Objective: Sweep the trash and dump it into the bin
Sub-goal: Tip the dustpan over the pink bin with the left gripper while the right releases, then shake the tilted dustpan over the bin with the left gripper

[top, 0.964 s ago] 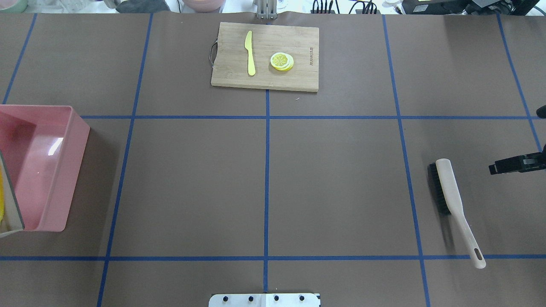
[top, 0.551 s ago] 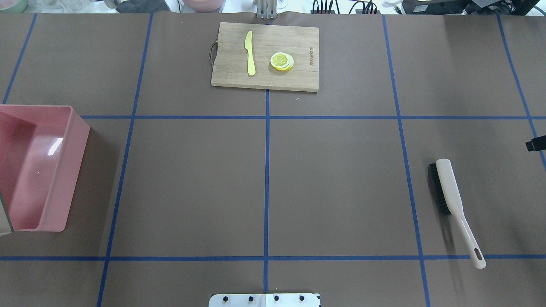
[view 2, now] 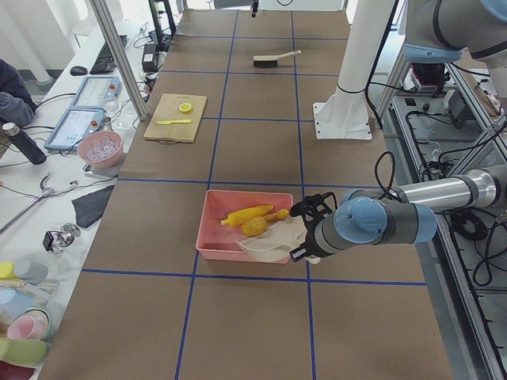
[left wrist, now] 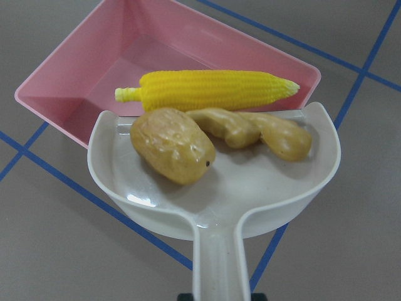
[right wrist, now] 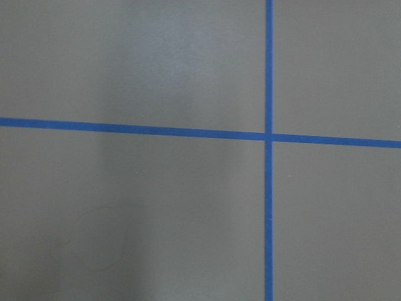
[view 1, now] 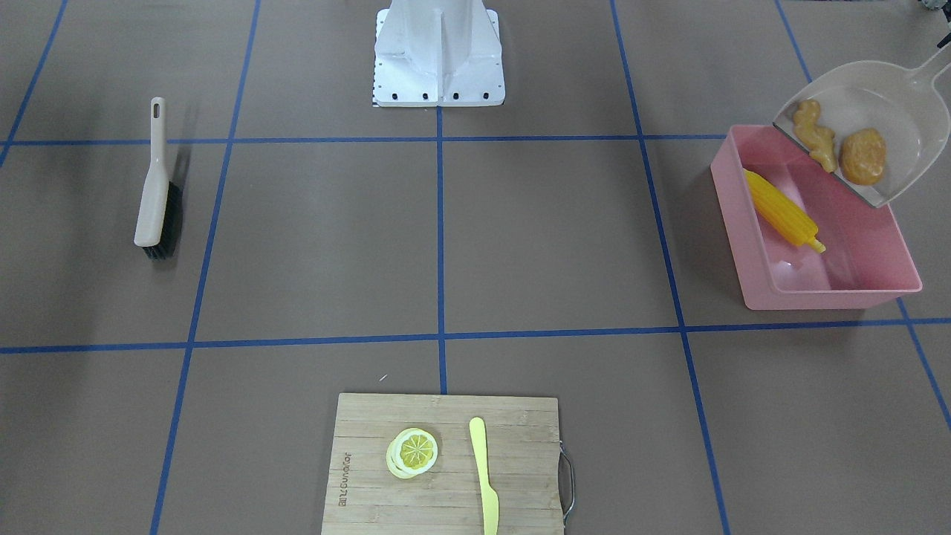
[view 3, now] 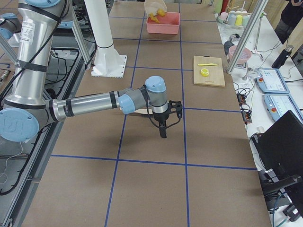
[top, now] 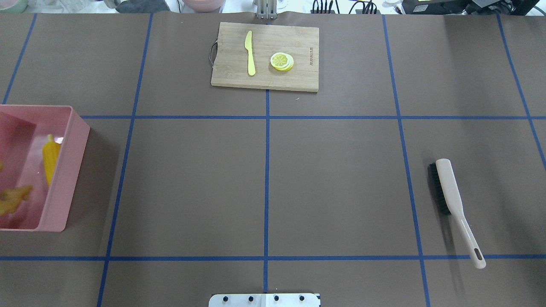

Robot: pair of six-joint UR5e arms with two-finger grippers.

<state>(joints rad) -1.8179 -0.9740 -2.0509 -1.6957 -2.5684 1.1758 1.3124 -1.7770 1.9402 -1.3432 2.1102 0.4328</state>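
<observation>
The pink bin (view 1: 832, 293) stands at the table's left end. The yellow corn (view 1: 784, 209) lies inside it. A beige dustpan (left wrist: 250, 194) is tilted over the bin's rim. The tan ginger (left wrist: 257, 128) and the brown potato (left wrist: 172, 145) sit at its front lip. In the overhead view the ginger (top: 13, 198) is a blur over the bin (top: 68, 170). My left gripper (view 2: 303, 241) is shut on the dustpan's handle. My right gripper (view 3: 163, 130) hangs above bare table; it is open.
A beige brush (top: 452, 200) with black bristles lies on the table's right side. At the far middle a wooden cutting board (top: 298, 38) carries a pale yellow knife (top: 250, 53) and a lemon slice (top: 281, 61). The robot's base plate (view 1: 438, 52) is at the near edge.
The right gripper has left the overhead view past the right edge. The dustpan's edge is gone from that view's left border, and the corn and a blurred ginger now show in the bin.
</observation>
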